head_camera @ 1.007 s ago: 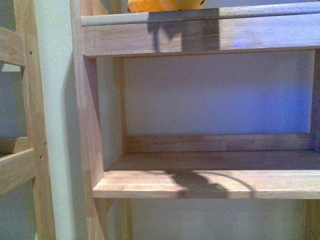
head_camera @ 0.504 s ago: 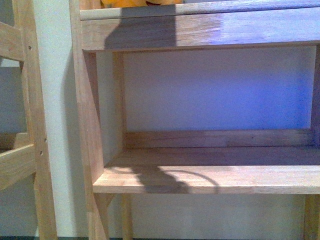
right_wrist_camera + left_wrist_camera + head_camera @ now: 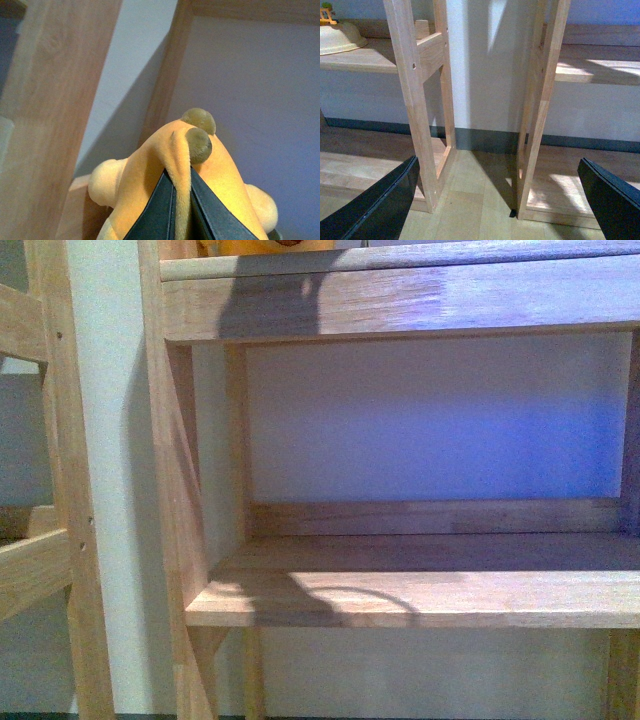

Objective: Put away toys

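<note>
1. From the front view I see only a sliver of the plush toy (image 3: 262, 246) at the very top edge, sitting above the rounded front rail of the upper shelf (image 3: 400, 295); neither arm shows there.
2. The right wrist view fills that gap: the right end effector (image 3: 181, 210) is clamped on the plush toy (image 3: 200, 185), its two dark fingers (image 3: 159, 212) pressed together around a fold of orange fabric. Two olive-brown knobs and pale rounded limbs stick out from the toy's body.
3. In that same view a wooden upright (image 3: 55, 100) stands close beside the toy, with a second post (image 3: 167, 75) and a pale wall behind it.
4. The left wrist view shows what no other camera does: the left end effector (image 3: 500, 200) with its fingers (image 3: 380, 207) spread wide apart and holding nothing, hanging high over the wooden floor (image 3: 470, 200).
5. Ahead of it stand two shelf frames (image 3: 417, 100), with a gap of bare wall and dark baseboard between them.
6. A cream bowl (image 3: 337, 37) sits upside down on a shelf board at the far edge of that view.
7. The lower shelf (image 3: 420, 590) in the front view is open in front, with side posts and a low back rail, and a curved shadow lies across its board.
</note>
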Tool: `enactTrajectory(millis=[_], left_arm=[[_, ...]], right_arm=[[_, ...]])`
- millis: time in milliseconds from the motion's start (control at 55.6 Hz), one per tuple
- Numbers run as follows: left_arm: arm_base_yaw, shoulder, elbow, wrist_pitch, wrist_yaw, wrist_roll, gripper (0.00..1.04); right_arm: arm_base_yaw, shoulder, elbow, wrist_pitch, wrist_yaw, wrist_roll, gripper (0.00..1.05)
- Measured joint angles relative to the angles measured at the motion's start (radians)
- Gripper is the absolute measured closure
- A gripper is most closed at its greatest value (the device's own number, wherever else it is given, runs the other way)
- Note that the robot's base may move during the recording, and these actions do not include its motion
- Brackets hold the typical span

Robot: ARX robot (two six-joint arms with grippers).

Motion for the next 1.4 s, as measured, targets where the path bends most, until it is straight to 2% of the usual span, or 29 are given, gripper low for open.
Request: enactTrajectory(millis=[270, 666, 917, 989, 1025, 1151, 1259, 1295, 1403], left_arm=[[0.000, 0.000, 0.000, 0.000, 0.000, 0.000, 0.06], [0.000, 0.000, 0.000, 0.000, 0.000, 0.000, 0.06], [0.000, 0.000, 0.000, 0.000, 0.000, 0.000, 0.06], [0.000, 0.000, 0.000, 0.000, 0.000, 0.000, 0.06], [0.000, 0.000, 0.000, 0.000, 0.000, 0.000, 0.06], [0.000, 0.000, 0.000, 0.000, 0.000, 0.000, 0.06], [0.000, 0.000, 0.000, 0.000, 0.000, 0.000, 0.06], [0.000, 0.000, 0.000, 0.000, 0.000, 0.000, 0.06], [0.000, 0.000, 0.000, 0.000, 0.000, 0.000, 0.06]], right_arm=[[-0.017, -0.111, -0.259, 0.089, 0.003, 0.051, 1.00], [-0.019, -0.130, -0.291, 0.076, 0.026, 0.066, 0.99], [-0.018, -0.129, -0.242, 0.038, 0.041, 0.053, 0.63], [-0.013, -0.127, -0.186, 0.022, 0.049, 0.042, 0.47], [-0.011, -0.126, -0.172, 0.018, 0.053, 0.039, 0.44], [0.005, -0.117, -0.090, -0.003, 0.086, 0.001, 0.26], [0.024, -0.118, -0.055, -0.004, 0.152, -0.037, 0.09], [0.030, -0.126, -0.065, 0.015, 0.170, -0.051, 0.05], [0.037, -0.204, -0.203, 0.124, 0.248, -0.121, 0.07]])
